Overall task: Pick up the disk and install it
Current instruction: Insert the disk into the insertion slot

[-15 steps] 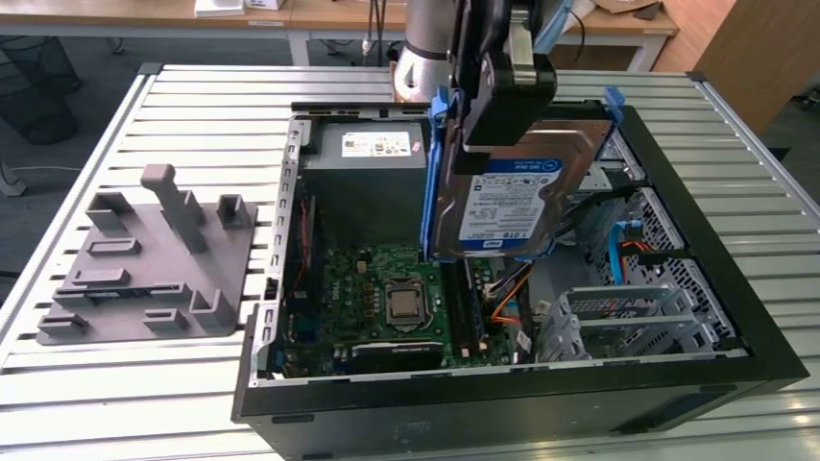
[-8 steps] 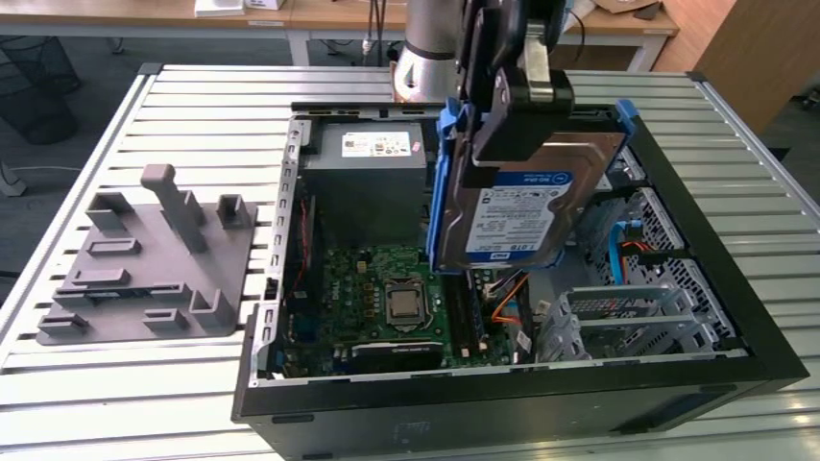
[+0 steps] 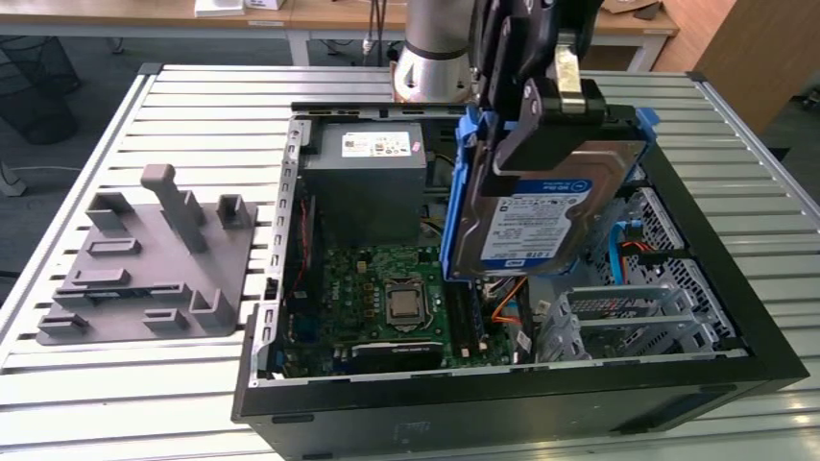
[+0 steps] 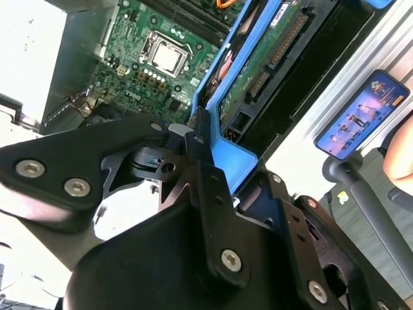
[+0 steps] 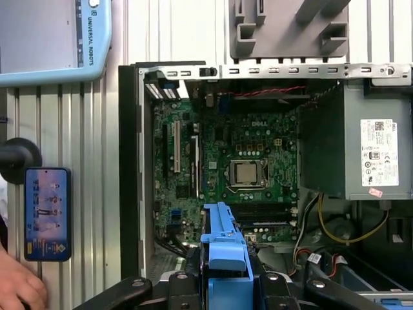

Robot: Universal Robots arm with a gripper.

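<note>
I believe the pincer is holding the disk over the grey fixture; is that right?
Not quite: in the exterior view the pincer holds the disk over the open computer case; the grey fixture sits apart at that view's left.

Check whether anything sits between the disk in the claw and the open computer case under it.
Nothing solid that shows: the disk, held by the claw, hangs over the open case; orange cables lie just below it.

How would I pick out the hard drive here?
Find the open black computer case on the slatted metal table. Above it, the black gripper holds a tilted flat silver hard drive. Unlike the grey box inside the case, it has blue side rails and a white-and-blue label.
</note>
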